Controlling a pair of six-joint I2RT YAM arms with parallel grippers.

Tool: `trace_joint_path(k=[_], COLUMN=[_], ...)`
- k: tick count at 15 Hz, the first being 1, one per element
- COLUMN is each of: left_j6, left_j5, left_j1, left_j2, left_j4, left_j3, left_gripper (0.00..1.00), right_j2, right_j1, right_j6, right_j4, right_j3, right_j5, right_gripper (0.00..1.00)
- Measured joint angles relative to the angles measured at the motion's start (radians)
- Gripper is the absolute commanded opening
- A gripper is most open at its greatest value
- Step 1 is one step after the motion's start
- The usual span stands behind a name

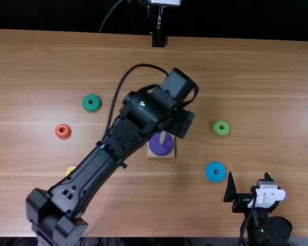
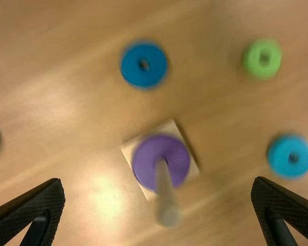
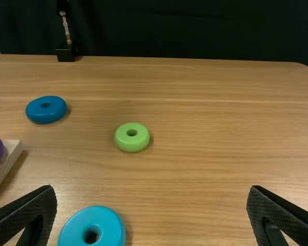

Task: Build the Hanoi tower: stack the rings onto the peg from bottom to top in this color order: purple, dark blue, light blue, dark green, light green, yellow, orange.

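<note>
While the peg [image 2: 165, 192] stands upright, left tool [image 1: 181, 123] and right tool [image 1: 248, 175] gape wide, empty.

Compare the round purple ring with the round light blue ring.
The purple ring sits around the pale peg on its square wooden base; the light blue ring lies loose on the table. The purple ring is wider than the light blue ring. Both lie flat.

Behind the wooden table [image 1: 272, 92] hangs what looks like a dark curtain [image 3: 195, 28]
</note>
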Motion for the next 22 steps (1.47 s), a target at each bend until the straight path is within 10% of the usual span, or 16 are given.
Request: trace_joint_path(k=[5,10,15,22], left_j6=[-0.003,-0.002,0.0,0.065], left_j5=[-0.01,-0.011,-0.012,-0.005], left_j1=[0.282,0.432,0.574,0.586], left_j2=[-0.514,-1.044,-1.566,-1.866], left_j4=[0.393,0.874,0.901,0.766], left_j3=[-0.468,-1.246,-1.681,-1.951], left_gripper=[1.0,1.0,1.0,1.0], right_j2=[0.0,0.0,0.0,0.0], right_j1=[0.0,0.0,0.0,0.0], right_j6=[0.0,0.0,0.0,0.0], right_j4=[-0.001,0.0,0.0,0.0], right_j3=[0.0,0.0,0.0,0.0], right_j5=[0.0,0.0,0.0,0.0], right_gripper=[1.0,1.0,1.0,1.0])
